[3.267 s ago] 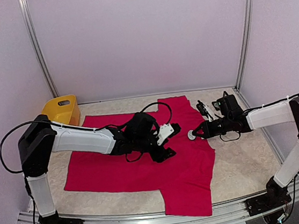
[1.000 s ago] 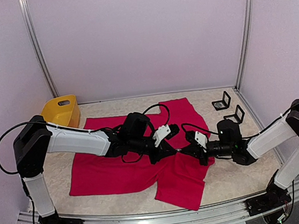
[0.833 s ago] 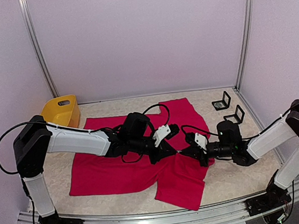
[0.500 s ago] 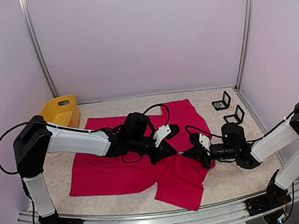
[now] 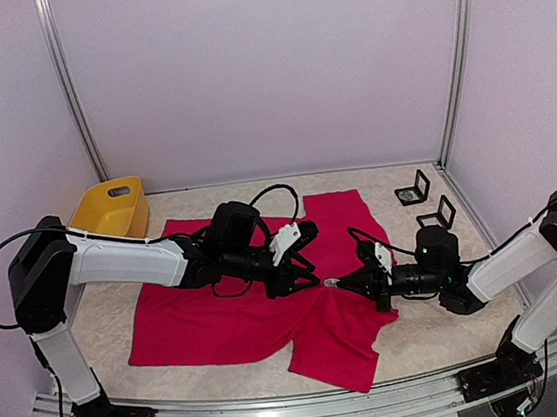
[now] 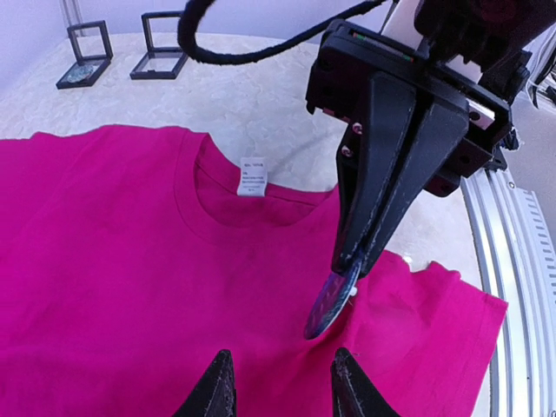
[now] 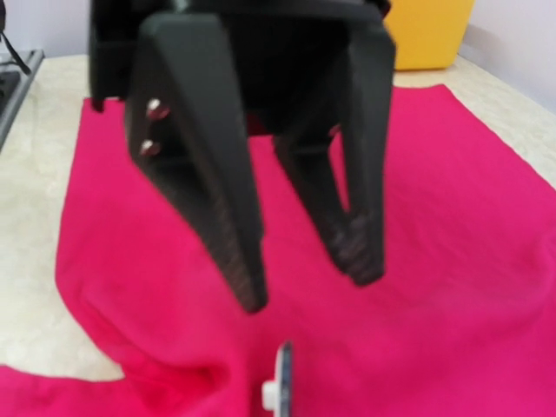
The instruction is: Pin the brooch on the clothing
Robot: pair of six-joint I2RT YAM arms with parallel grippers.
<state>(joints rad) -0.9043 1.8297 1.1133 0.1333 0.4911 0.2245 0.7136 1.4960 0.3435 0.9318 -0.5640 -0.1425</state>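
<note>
The crimson-pink T-shirt (image 5: 220,316) lies rumpled on the table, its collar and white label (image 6: 251,177) facing the left wrist view. My right gripper (image 5: 337,283) is shut on the brooch (image 6: 330,301), a small round disc held edge-down, with its lower rim at a crease in the fabric below the collar. The brooch also shows edge-on in the right wrist view (image 7: 281,388). My left gripper (image 5: 307,262) is open and empty, its fingertips (image 6: 217,387) just above the shirt, close in front of the brooch.
A yellow plastic tub (image 5: 112,205) stands at the back left corner. Two small black display stands (image 5: 413,191) sit at the back right, off the shirt. The metal frame rail (image 6: 521,287) runs along the near edge.
My left gripper has drawn back to the left and opened away from the fold. My right gripper has pushed the brooch slightly left, onto the shirt. Earlier the right gripper carried the brooch in from the right.
</note>
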